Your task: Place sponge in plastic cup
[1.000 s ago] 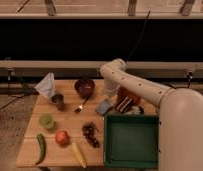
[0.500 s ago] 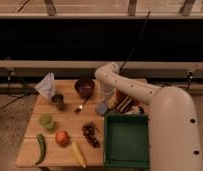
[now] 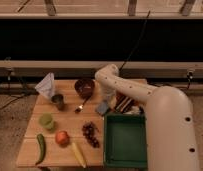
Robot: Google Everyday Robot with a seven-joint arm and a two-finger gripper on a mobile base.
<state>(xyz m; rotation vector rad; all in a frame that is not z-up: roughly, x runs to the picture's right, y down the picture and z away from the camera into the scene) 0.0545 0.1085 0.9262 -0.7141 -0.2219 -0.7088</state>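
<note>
The sponge (image 3: pixel 102 108) is a small light-blue pad lying on the wooden table (image 3: pixel 30 140), between the spoon and the green bin. My gripper (image 3: pixel 106 100) hangs down from the white arm (image 3: pixel 126 89) right above the sponge, at or very near its top edge. The plastic cup (image 3: pixel 46 120) is light green and stands upright near the table's left side, well to the left of the gripper. It looks empty.
A pale folded cloth (image 3: pixel 47 84), a dark metallic cup (image 3: pixel 58 101), a dark bowl (image 3: pixel 85 87) and a spoon (image 3: pixel 81 106) lie at the back. A tomato (image 3: pixel 62 137), green vegetable (image 3: pixel 41 148), yellow fruit (image 3: pixel 78 154) and grapes (image 3: pixel 90 134) lie in front. A green bin (image 3: pixel 125 140) stands right.
The gripper has come down over the sponge. The objects on the table have not moved.
</note>
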